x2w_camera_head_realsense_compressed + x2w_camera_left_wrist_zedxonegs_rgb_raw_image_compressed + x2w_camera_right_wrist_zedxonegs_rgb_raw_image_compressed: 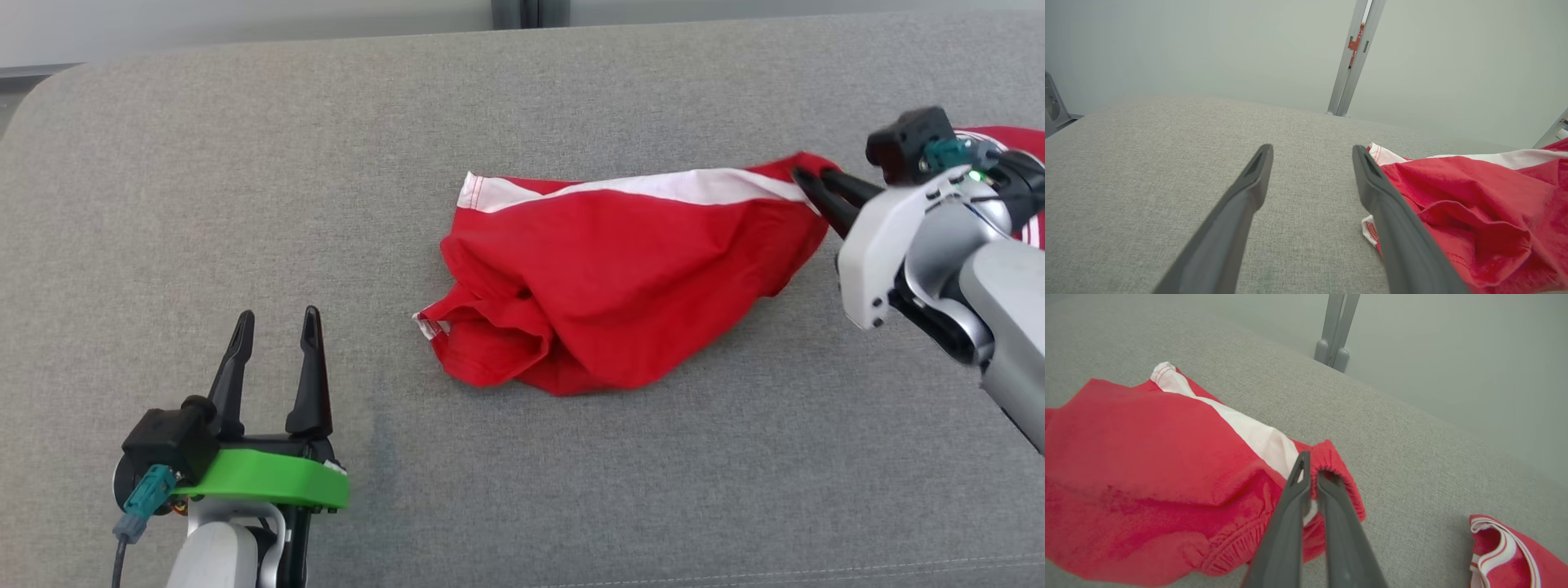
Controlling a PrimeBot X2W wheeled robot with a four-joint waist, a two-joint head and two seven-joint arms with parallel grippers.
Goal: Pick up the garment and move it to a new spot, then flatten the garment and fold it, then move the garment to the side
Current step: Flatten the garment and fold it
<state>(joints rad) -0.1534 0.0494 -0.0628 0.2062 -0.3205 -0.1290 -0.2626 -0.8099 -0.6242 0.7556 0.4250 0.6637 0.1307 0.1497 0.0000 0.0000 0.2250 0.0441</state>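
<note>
head view: we see the red garment (620,278) crumpled mid-way along the grey cushion (245,163). the right gripper (804,174) is pressed together, pinching the garment's right end. the left gripper (277,314) is spread, near left, well apart from the cloth.
left wrist view: we see the garment (1474,204) just right of the spread fingers (1257,171).
right wrist view: we see the elastic hem clamped between the fingers (1290,506). a second red piece (1502,555) lies further right.
</note>
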